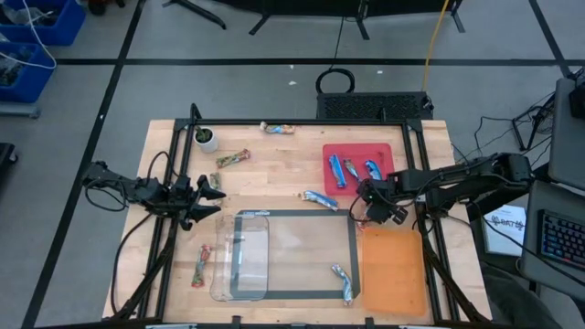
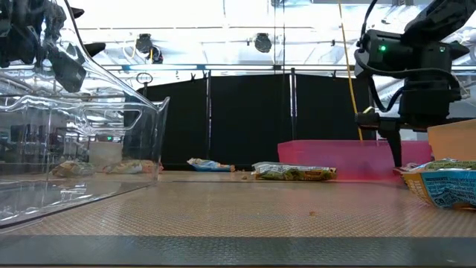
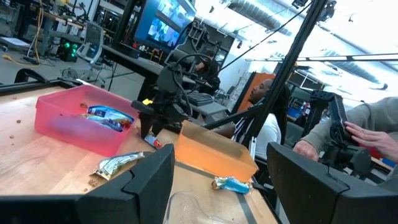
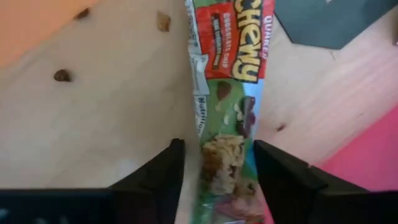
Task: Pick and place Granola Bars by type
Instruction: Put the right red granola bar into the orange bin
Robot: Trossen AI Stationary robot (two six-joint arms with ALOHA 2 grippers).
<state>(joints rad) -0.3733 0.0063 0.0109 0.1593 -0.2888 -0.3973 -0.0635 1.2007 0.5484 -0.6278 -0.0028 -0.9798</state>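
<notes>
A red-wrapped granola bar [image 4: 230, 93] lies flat on the wood between the red tray [image 1: 384, 153] and the orange tray [image 1: 393, 270]. My right gripper [image 4: 217, 152] points steeply down over it, open, with one finger along each long side. Three blue bars [image 1: 352, 170] lie in the red tray. More bars lie loose on the table: one [image 1: 279, 128] at the far edge, one [image 1: 231, 158] near the white pot, a blue one [image 1: 320, 197], one [image 1: 199, 266] at the near left and one [image 1: 343, 281] beside the orange tray. My left gripper [image 1: 215, 196] hangs open and empty at the left. My right gripper straddles the red bar near one end [image 4: 227, 168], coming from above with its fingers across the bar. One finger [image 4: 267, 168] meets the wrapper's edge in the picture, and bare wood shows beside the other. I cannot tell whether it touches. The bar lies flat on the table.
A clear plastic container [image 1: 242, 256] stands at the near left, on a black-taped rectangle [image 1: 355, 247]. A small white pot with a plant [image 1: 207, 138] stands at the far left. People sit beyond the table's right side [image 3: 367, 130]. Bare wood lies in the table's middle.
</notes>
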